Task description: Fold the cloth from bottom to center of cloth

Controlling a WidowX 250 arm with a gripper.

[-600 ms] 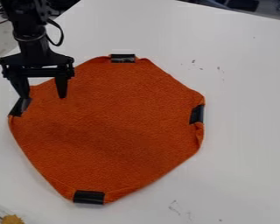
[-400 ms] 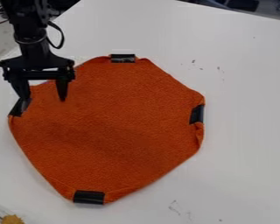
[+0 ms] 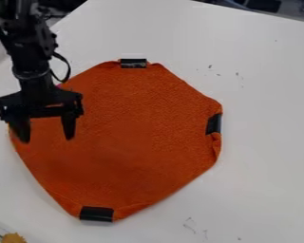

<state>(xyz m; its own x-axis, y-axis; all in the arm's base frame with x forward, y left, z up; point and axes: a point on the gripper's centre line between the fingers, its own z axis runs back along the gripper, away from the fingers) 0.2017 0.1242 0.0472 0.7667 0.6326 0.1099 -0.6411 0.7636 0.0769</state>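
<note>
The gripper [image 3: 47,140], spread wide, has moved nearer the bottom of the orange cloth [image 3: 132,137]. Bottom grasp likely next!

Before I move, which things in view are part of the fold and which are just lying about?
Part of the job:
- cloth, spread out
- black tabs on its edge
- hand, open, over the cloth's left side
- table, under the cloth

Just lying about:
- yellowish lump, bottom left corner
- dark specks on the table, beyond the cloth
</note>
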